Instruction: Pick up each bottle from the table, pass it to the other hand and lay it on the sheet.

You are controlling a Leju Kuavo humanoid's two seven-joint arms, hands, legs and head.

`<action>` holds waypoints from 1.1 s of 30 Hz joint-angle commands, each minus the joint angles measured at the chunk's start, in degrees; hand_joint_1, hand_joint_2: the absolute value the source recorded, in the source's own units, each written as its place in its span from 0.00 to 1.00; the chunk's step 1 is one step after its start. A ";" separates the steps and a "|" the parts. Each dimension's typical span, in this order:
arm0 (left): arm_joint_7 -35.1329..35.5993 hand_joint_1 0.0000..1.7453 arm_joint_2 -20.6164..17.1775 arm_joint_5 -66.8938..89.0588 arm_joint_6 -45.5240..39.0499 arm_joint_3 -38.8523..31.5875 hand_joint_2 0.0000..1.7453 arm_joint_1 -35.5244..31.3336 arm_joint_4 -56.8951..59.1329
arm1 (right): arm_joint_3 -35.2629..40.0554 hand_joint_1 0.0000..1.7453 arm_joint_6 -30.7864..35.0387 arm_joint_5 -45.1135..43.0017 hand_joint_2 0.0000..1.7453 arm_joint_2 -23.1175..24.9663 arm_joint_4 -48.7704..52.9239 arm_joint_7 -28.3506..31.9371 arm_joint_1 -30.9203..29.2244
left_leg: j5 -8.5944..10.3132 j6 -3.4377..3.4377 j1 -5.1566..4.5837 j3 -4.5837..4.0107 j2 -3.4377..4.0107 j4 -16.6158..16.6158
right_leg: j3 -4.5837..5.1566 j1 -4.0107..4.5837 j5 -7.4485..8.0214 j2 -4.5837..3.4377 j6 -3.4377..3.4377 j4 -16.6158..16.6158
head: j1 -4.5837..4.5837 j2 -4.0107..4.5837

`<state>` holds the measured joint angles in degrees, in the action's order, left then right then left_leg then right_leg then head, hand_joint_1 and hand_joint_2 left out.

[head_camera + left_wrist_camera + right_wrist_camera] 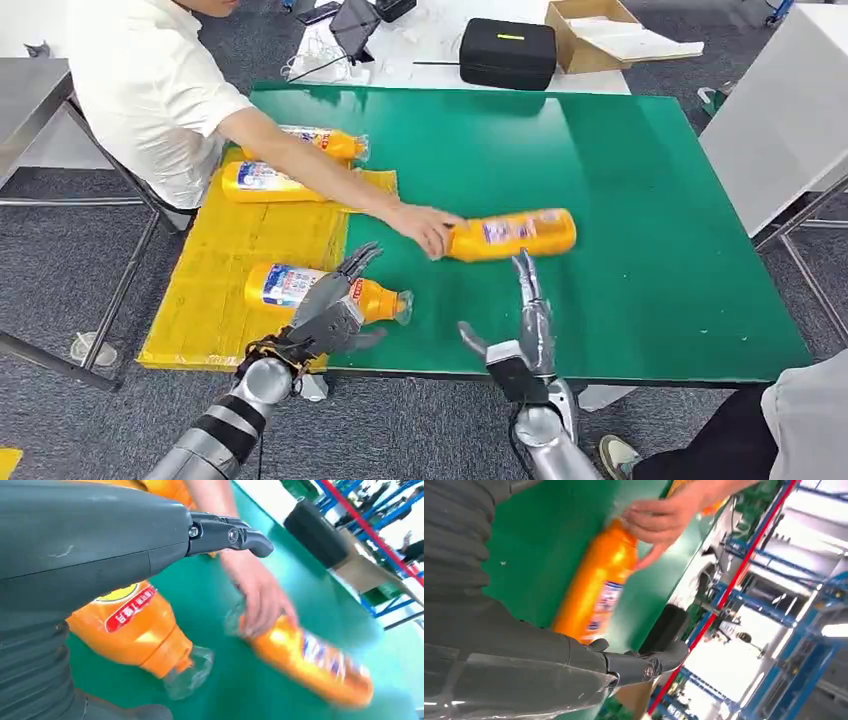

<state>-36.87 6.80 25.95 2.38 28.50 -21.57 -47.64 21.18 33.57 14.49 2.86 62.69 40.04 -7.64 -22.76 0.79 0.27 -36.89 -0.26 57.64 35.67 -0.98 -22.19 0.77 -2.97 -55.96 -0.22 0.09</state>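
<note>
A: Head view: how many bottles are counted as laid on the yellow sheet [215,265]?

B: Two bottles are seen at its far end, one [322,141] partly hidden behind the person's arm [300,165] and another [268,182] just in front of that arm. A third bottle [290,287] lies across the sheet's right edge, its cap end out over the green bench [640,200].

A: Is that third one held?

B: It is covered by the left hand [330,305], whose fingers are spread above it. Whether it is being touched cannot be told for certain; no closed grasp is seen, so the hand is judged empty, with its fingers apart.

A: And the right hand?

B: The right hand [525,325] is held open over the bench with its fingers extended toward a fourth bottle [510,234], near it but apart from it. Nothing is held.

A: Where is that fourth bottle?

B: It lies on its side on the green bench, well apart from the sheet, with the person's hand [428,228] gripping its cap end.

A: So what is left?

B: Three bottles may be judged placed, or nearly so. The fourth has not yet been picked up, passed across and laid down.
</note>
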 commanded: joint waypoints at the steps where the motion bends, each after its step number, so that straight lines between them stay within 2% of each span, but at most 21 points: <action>1: -0.68 0.00 -1.17 -5.91 0.09 2.55 1.00 4.51 -9.86 | 5.56 0.00 1.20 2.09 1.00 -3.45 -0.80 -0.04 -1.91 | -0.19 -0.02 0.07 0.29 0.22 0.05 | -0.26 0.08 -0.08 -0.25 0.13 0.02 | 0.00 0.00; 3: 0.07 0.00 -1.54 -6.94 0.26 3.96 1.00 6.26 -13.42 | 4.71 0.00 2.92 4.80 1.00 -3.49 -2.06 -0.04 -2.54 | -0.11 -0.01 0.02 0.13 0.16 0.02 | -0.11 0.02 -0.04 -0.17 0.07 0.02 | 0.00 0.00; 6: 1.28 0.00 -1.10 -6.36 -4.25 4.54 1.00 6.85 -15.37 | 1.51 0.00 6.43 13.47 1.00 -3.17 -7.55 -0.04 -4.39 | -0.10 0.00 0.02 0.13 0.09 0.01 | -0.12 0.03 -0.05 -0.10 0.08 0.03 | 0.00 0.00; 8: 2.08 0.00 -0.36 -7.07 -6.55 4.95 1.00 6.93 -16.32 | -8.23 0.00 6.43 29.94 1.00 -0.84 -10.08 -0.37 -4.48 | -0.14 -0.01 0.05 0.17 0.10 0.05 | -0.18 0.05 -0.07 -0.12 0.10 0.03 | 0.00 0.00; 10: 3.04 0.00 0.28 -7.08 -7.74 5.12 1.00 7.24 -16.91 | -10.61 0.00 6.43 33.92 1.00 -0.94 -11.36 -0.45 -4.99 | -0.12 -0.01 0.05 0.15 0.06 0.05 | -0.16 0.06 -0.08 -0.08 0.11 0.03 | 0.00 0.00; 11: 3.61 0.00 0.41 -6.23 -9.42 5.43 1.00 7.41 -17.17 | -12.79 0.00 6.43 40.48 1.00 -0.96 -11.16 -2.84 -5.13 | -0.09 -0.01 0.02 0.09 0.04 0.02 | -0.08 0.03 -0.05 -0.05 0.08 0.03 | 0.02 0.00; 13: 4.07 0.00 0.86 -5.36 -10.90 6.80 1.00 8.20 -18.23 | -14.34 0.00 6.43 47.03 1.00 -2.00 -12.13 -6.16 -6.00 | -0.12 -0.01 0.05 0.13 -0.01 0.06 | -0.15 0.06 -0.09 -0.02 0.10 0.02 | 0.00 0.00; 14: 4.20 0.00 1.05 -6.01 -10.50 7.30 1.00 8.80 -18.97 | -14.16 0.00 6.43 48.02 1.00 -2.64 -13.49 -6.87 -6.62 | -0.21 -0.03 0.09 0.27 0.02 0.11 | -0.30 0.11 -0.15 -0.06 0.16 0.00 | -0.02 0.00; 15: 4.23 0.00 0.67 -6.35 -10.06 8.41 1.00 9.20 -20.04 | -12.94 0.00 6.43 47.02 1.00 -3.39 -15.80 -6.70 -7.77 | -0.05 0.03 0.01 -0.03 -0.03 0.03 | -0.02 0.01 -0.03 -0.01 0.04 0.03 | 0.00 0.00; 16: 3.57 0.00 -0.19 -5.82 -10.99 10.00 1.00 9.03 -20.98 | -11.02 0.00 5.43 42.15 1.00 -3.96 -17.67 -4.88 -9.18 | -0.15 0.03 0.03 0.13 0.03 0.07 | -0.17 0.04 -0.09 -0.08 0.07 0.03 | 0.00 0.00; 17: 3.70 0.00 -0.27 -5.91 -11.51 10.12 1.00 8.75 -20.96 | -9.43 0.00 5.86 43.52 1.00 -4.52 -18.76 -6.00 -10.30 | -0.14 0.04 0.01 0.12 0.12 0.05 | -0.14 0.02 -0.05 -0.16 0.05 0.05 | 0.00 0.00; 20: 5.67 0.00 0.75 -7.97 -11.43 9.31 1.00 6.64 -19.39 | -5.16 0.00 3.43 45.93 1.00 -5.54 -23.25 -12.33 -14.88 | -0.12 0.02 0.01 0.05 0.15 0.08 | -0.07 0.03 -0.03 -0.17 0.06 0.01 | 0.00 0.00; 22: 6.56 0.00 1.63 -9.66 -10.54 8.79 1.00 6.06 -18.91 | -2.88 0.00 -0.96 46.81 1.00 -6.73 -27.32 -16.81 -18.28 | -0.05 0.01 -0.01 -0.06 0.16 0.05 | 0.05 0.00 0.03 -0.18 0.03 0.01 | 0.00 0.00; 25: 6.67 0.00 1.81 -9.74 -10.47 8.97 1.00 6.06 -18.92 | -2.77 0.00 -0.94 46.52 1.00 -7.18 -28.04 -16.59 -18.82 | -0.03 0.01 0.00 -0.06 0.10 0.05 | 0.06 0.02 0.04 -0.10 0.04 0.01 | 0.00 0.00; 26: 6.65 0.00 1.72 -9.57 -10.79 9.08 1.00 6.18 -19.05 | -2.12 0.00 -1.36 47.49 1.00 -7.44 -29.28 -17.80 -19.33 | -0.16 -0.02 0.06 0.16 0.17 0.15 | -0.17 0.09 -0.05 -0.20 0.14 -0.04 | 0.02 0.00; 29: 6.73 0.00 1.72 -9.42 -11.28 9.65 1.00 6.75 -19.62 | -0.66 0.00 -3.65 49.76 1.00 -8.81 -32.22 -22.78 -21.66 | -0.11 0.02 0.03 0.10 0.12 0.10 | -0.11 0.05 -0.03 -0.14 0.07 0.01 | 0.00 0.00; 33: 6.70 0.00 1.69 -9.43 -10.95 10.64 1.00 7.40 -19.88 | -1.49 0.00 -4.67 49.09 1.00 -9.59 -33.36 -23.65 -22.16 | -0.08 0.03 0.00 0.03 0.06 0.08 | -0.06 0.02 -0.03 -0.07 0.04 0.00 | -0.02 0.00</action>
<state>-30.51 9.29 16.65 -8.92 36.11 -13.01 -68.13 16.66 30.49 63.60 -4.00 39.58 18.12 -23.85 -22.73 0.84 0.24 -37.08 -0.24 57.69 35.84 -0.99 -22.12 0.76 -3.02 -55.96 -0.24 0.09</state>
